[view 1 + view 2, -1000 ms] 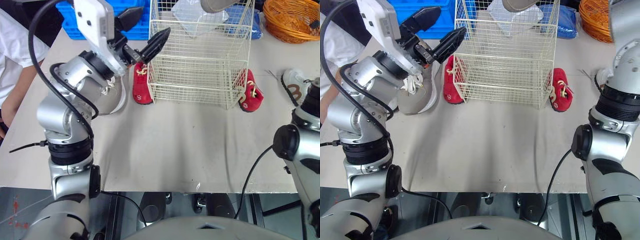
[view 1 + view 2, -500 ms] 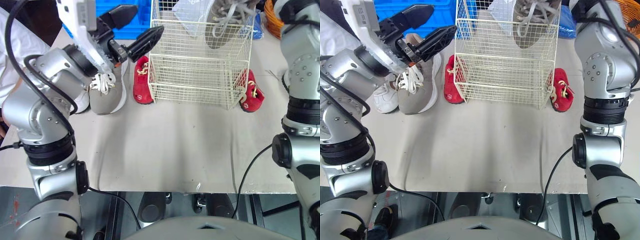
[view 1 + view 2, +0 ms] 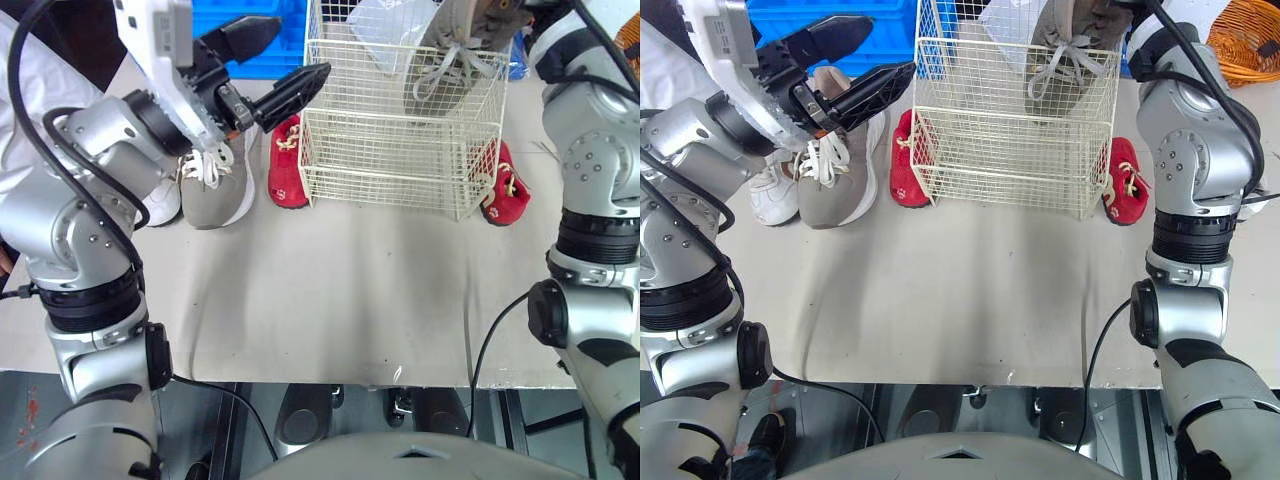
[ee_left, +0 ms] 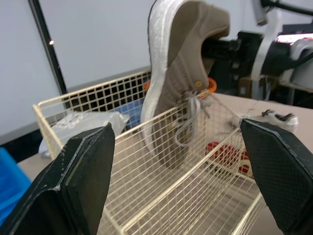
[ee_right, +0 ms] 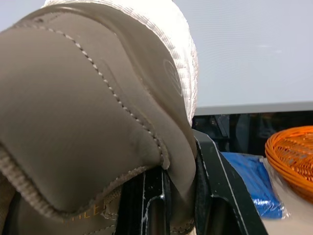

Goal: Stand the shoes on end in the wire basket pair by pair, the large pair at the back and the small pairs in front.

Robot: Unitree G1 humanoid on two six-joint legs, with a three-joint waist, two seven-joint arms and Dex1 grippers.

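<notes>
A pale grey table (image 3: 350, 300) spreads before me, with a blue crate (image 3: 895, 20) at its far left corner and an orange wicker basket (image 3: 1245, 40) at its far right. A plain light wall (image 5: 254, 49) stands behind, and dark floor (image 3: 250, 430) shows below the near edge.

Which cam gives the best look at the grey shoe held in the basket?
Left wrist view: the grey shoe shows heel to toe, toe-down inside the wire basket. Eye views cut off its top end; right wrist view gets its heel close up.
</notes>
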